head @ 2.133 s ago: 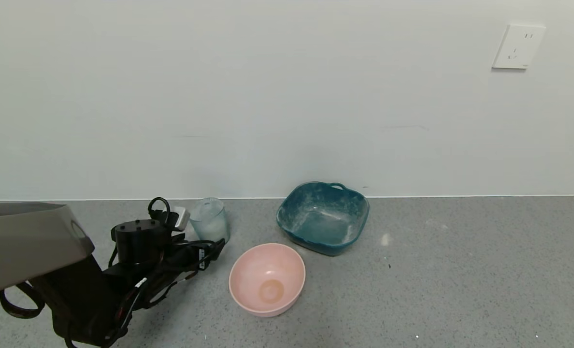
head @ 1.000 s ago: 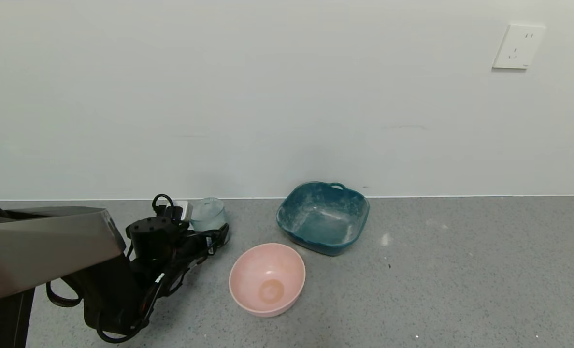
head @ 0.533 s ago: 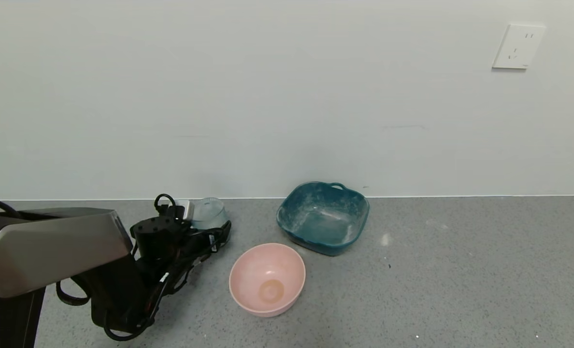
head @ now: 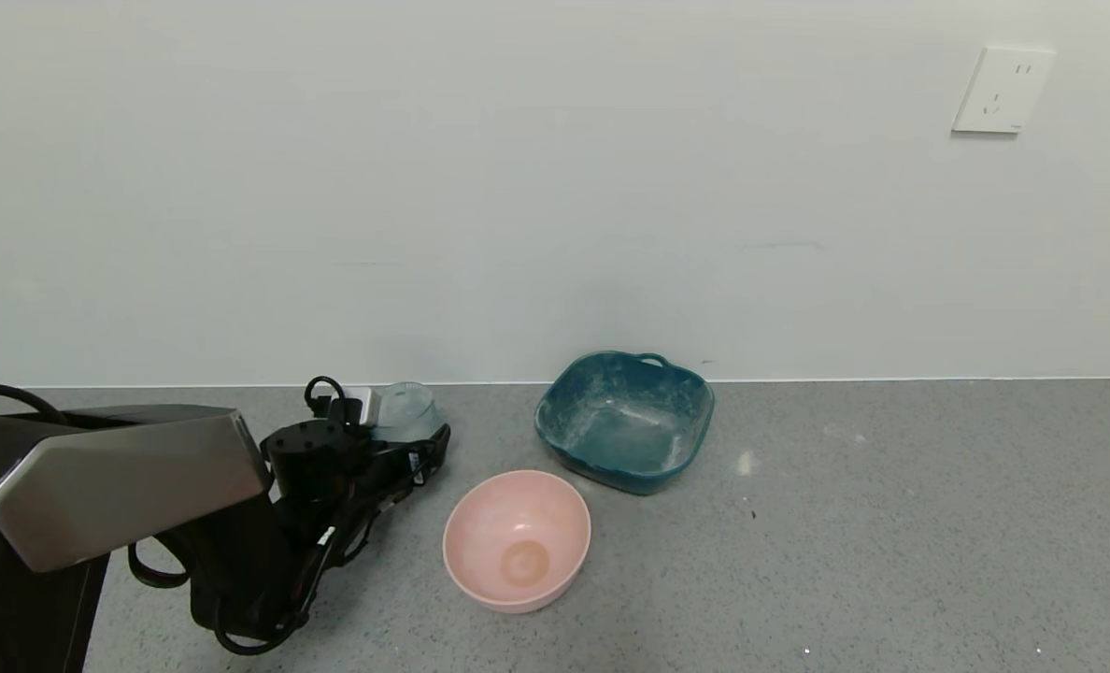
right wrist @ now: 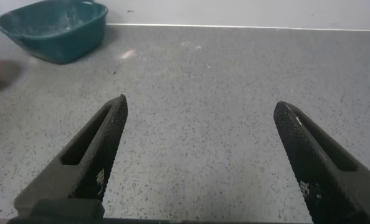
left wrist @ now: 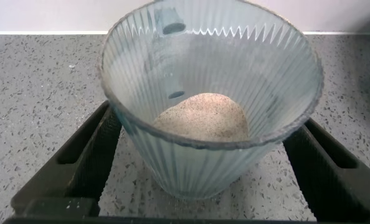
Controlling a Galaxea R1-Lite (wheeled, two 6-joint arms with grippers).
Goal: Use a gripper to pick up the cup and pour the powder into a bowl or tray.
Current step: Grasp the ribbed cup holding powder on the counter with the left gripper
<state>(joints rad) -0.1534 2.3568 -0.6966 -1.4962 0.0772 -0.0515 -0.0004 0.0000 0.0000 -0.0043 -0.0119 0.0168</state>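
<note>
Since earlier: left gripper [left wrist: 203,158] advancing around cup [left wrist: 211,93], fingers [left wrist: 85,155] standing wide either side, not gripping. Cup sitting upright on countertop [head: 845,523], holding powder [left wrist: 202,116], left of pink bowl [head: 516,539].

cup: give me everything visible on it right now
The cup is a small translucent pale blue-grey tumbler with fine vertical ribs, wider at the rim than at the base. It stands upright on the speckled grey counter, near the wall, left of the teal dish and behind the pink bowl. A mound of pale grainy powder lies in its bottom. The left claw is open, a finger on either side; contact cannot be told.
</note>
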